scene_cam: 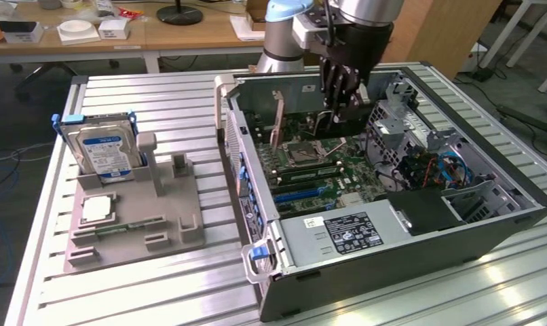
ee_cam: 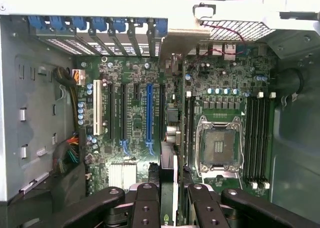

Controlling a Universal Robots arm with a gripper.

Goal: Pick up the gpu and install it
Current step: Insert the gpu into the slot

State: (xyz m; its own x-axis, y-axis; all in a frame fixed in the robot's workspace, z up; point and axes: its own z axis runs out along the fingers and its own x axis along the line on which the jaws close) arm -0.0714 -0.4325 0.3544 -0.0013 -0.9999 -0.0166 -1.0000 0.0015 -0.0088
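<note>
At the exterior view's left, on the slatted aluminium table (scene_cam: pixel 129 88), sits a grey moulded plastic holder (scene_cam: pixel 165 217); a thick silver hard drive with a blue-white label (scene_cam: pixel 106 153) stands upright at its far end, a square silvery processor chip (scene_cam: pixel 100 208) lies flat nearer the camera, and a narrow green memory stick (scene_cam: pixel 119 231) lies just beside the chip. Further right is the open black metal computer case (scene_cam: pixel 436 248), lying on its side with the green motherboard (scene_cam: pixel 324 173) facing up and a grey labelled power supply box (scene_cam: pixel 341 231) at its near end. Over the far part of the board the black multi-link gripper (scene_cam: pixel 341 102) reaches down into the case, its jaws clamped on the gpu (scene_cam: pixel 348 121), a thin dark circuit card held upright on edge. In the wrist view the black fingers (ee_cam: pixel 146 208) flank that card (ee_cam: pixel 168 168), which hangs between the long blue expansion slot (ee_cam: pixel 149 113) and the square metal processor socket (ee_cam: pixel 219 145); whether its lower edge touches a slot cannot be told
</note>
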